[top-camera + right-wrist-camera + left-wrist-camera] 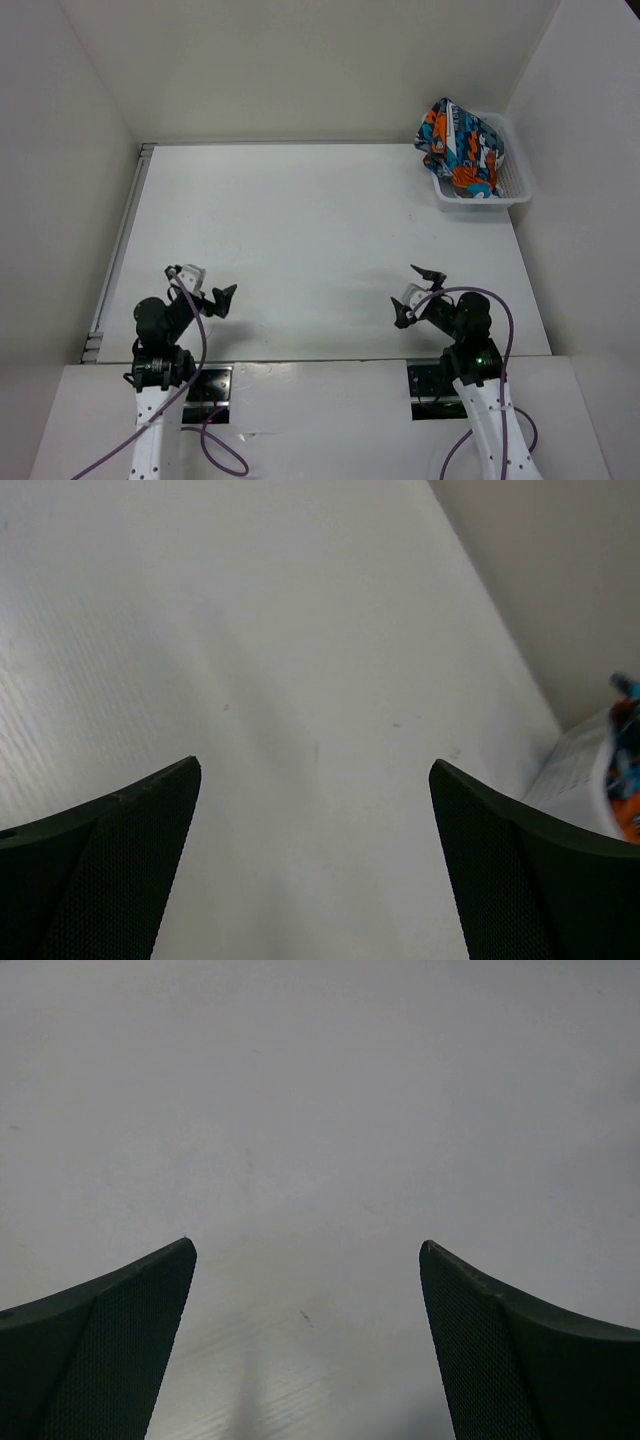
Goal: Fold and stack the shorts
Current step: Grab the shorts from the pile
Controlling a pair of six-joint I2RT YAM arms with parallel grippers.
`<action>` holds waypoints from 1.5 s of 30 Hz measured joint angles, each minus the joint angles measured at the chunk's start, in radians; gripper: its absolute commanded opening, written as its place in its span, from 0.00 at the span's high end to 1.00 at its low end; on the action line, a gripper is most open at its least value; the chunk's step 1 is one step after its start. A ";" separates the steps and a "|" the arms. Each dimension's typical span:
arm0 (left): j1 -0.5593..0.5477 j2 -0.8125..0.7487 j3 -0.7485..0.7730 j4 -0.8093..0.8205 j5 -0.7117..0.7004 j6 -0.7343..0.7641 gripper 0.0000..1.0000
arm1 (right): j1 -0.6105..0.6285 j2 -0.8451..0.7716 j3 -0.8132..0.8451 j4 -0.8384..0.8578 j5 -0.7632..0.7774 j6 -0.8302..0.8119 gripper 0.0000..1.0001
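The shorts (pixel 462 147) were heaped in a basket (pixel 515 168), well beyond the left gripper (pixel 308 1242) and right gripper (pixel 316 762), both held with jaws spread apart.

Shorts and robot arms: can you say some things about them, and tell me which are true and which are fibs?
1. The shorts lie in the basket. True.
2. The shorts are folded flat. False: they sit in a crumpled heap.
3. The left end effector is open and empty. True.
4. The right end effector holds the shorts. False: it is open and empty, near the front of the table, well apart from the basket.
5. The basket stands in the table's far left corner. False: it stands in the far right corner.
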 measured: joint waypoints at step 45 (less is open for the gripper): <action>-0.222 1.727 1.364 -0.572 -0.134 0.000 0.00 | -0.407 2.027 1.521 -0.059 0.535 0.650 0.59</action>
